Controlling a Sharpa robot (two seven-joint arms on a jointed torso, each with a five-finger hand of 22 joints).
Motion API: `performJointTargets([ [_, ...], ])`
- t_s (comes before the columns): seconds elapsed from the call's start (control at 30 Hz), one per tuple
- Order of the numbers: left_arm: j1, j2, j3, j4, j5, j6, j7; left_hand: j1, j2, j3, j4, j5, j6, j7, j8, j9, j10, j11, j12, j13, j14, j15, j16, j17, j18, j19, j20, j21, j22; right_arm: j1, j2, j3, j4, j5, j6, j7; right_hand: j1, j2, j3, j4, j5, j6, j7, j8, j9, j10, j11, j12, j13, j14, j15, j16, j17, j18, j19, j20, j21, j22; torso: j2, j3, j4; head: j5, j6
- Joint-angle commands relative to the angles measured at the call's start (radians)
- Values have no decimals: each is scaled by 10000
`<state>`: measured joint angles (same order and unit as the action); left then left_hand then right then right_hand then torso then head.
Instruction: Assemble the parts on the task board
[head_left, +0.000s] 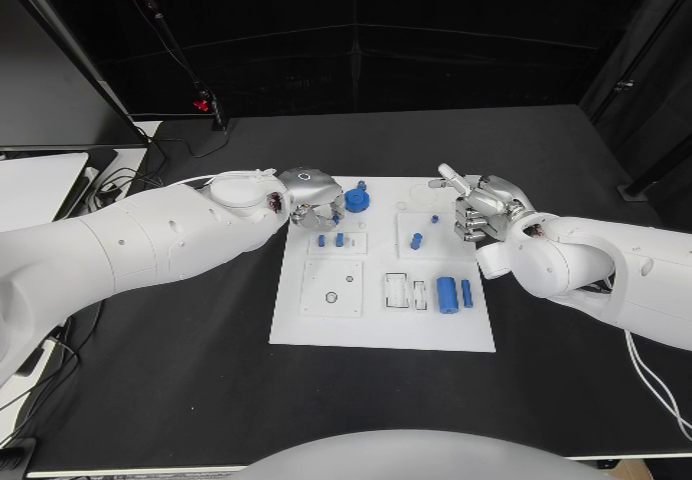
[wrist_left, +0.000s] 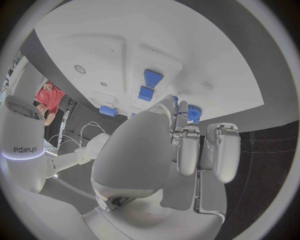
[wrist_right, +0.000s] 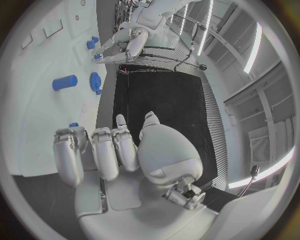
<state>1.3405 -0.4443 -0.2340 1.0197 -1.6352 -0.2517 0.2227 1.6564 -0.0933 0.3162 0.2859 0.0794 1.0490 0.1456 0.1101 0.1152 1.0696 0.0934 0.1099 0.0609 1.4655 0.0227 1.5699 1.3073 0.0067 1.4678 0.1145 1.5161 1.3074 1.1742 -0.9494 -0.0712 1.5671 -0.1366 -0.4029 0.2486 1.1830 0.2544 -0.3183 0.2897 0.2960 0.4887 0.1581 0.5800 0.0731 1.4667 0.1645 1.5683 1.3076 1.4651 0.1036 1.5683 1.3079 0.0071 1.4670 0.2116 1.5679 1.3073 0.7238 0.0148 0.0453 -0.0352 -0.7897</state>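
The white task board (head_left: 378, 330) lies in the middle of the black table. My left hand (head_left: 307, 192) is over its far left corner, fingers drawn together. A small blue part (wrist_left: 193, 113) sits at their tips, right beside the blue gear (head_left: 356, 201), which stands on the board. My right hand (head_left: 485, 208) hovers at the board's far right edge with its fingers curled in and nothing in them. Two small blue pieces (head_left: 329, 241), a short blue peg (head_left: 415, 240) and a blue cylinder (head_left: 447, 294) with a slimmer pin (head_left: 466, 292) rest on the board.
The board carries a square plate with a round hole (head_left: 333, 291) and narrow slots (head_left: 404, 291) near its middle. Bare black table (head_left: 577, 170) surrounds it. Cables (head_left: 123, 180) and a white surface lie at the far left edge.
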Motion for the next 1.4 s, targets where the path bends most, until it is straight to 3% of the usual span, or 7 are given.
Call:
performJointTargets([
  [0.03,-22,23,-19,-11,-31,470,-371,-62,-179,-12,24,-56,-492,13,-253,-140,-240,58,-111,-1,1053,118,9,2635,113,570,110,-93,2393,13,4,5,30,13,89,32,79,3,31,0,69,-54,851,63,3,1041,51,25,2632,1057,89,25,2629,-71,1037,90,29,2635,3,-1,-5,17,6],
  [0.37,-29,-17,-19,16,-32,186,-750,-815,-537,-661,9,-43,-2205,352,-410,-483,-935,319,-110,42,1053,284,9,2635,266,180,334,-667,2181,13,9,5,30,5,109,8,83,7,33,1,70,-58,852,65,2,1041,52,25,2632,1057,89,25,2629,-71,1037,91,29,2635,0,0,15,-12,-15],
  [0.9,-10,-358,-18,111,-31,-1188,-623,-866,-438,-1036,-33,123,-2847,436,-74,-448,-1635,406,207,71,665,343,-405,1689,462,-345,405,-1492,1887,12,13,5,-7,-80,93,3,132,45,64,-5,78,-54,852,87,1,1041,52,25,2632,1057,92,25,2629,-71,1037,94,29,2635,-8,-1,0,-3,67],
  [1.03,14,-701,-17,324,155,-1446,-722,-813,-375,-1056,-4,168,-2745,390,400,-377,-1735,342,566,84,-411,212,-1700,-547,908,-1649,318,-3553,1092,14,-33,8,-84,-593,51,167,273,3,92,-43,91,-69,856,112,-7,1041,58,25,2632,1057,98,25,2629,-71,1037,101,29,2635,-13,8,37,4,134],
  [1.23,30,-1316,-18,776,1091,-1741,-633,-622,-410,-985,-10,363,-2658,411,870,-363,-1700,333,1062,68,-2463,199,-5275,-4958,1628,-3910,285,-8026,-973,29,-240,21,-94,-1905,35,234,795,-291,123,-39,168,58,804,276,-18,642,0,-161,2243,1057,56,25,2629,-50,975,78,-22,2605,-34,36,226,-13,225],
  [1.33,31,-1679,-18,1133,1619,-2138,-408,-706,-471,-1050,8,546,-2572,388,1032,-364,-1542,315,1275,64,-3124,188,-6803,-6472,1775,-4374,265,-9400,-1734,155,-330,29,-89,-2596,74,237,959,-360,143,-41,180,355,715,428,20,183,-68,-395,1805,1057,-10,25,2629,-48,971,26,-26,2603,-55,34,268,-20,243],
  [1.4,31,-1881,-19,1341,1995,-2368,-237,-805,-496,-1105,13,701,-2512,387,1098,-362,-1443,291,1364,62,-3283,192,-7198,-6681,1766,-4436,272,-9704,-1944,251,-338,32,-137,-2943,87,192,1074,-423,154,-72,182,434,688,457,21,-104,-100,-545,1543,1057,-38,25,2629,-55,993,-4,-9,2613,-62,31,273,-52,253],
])
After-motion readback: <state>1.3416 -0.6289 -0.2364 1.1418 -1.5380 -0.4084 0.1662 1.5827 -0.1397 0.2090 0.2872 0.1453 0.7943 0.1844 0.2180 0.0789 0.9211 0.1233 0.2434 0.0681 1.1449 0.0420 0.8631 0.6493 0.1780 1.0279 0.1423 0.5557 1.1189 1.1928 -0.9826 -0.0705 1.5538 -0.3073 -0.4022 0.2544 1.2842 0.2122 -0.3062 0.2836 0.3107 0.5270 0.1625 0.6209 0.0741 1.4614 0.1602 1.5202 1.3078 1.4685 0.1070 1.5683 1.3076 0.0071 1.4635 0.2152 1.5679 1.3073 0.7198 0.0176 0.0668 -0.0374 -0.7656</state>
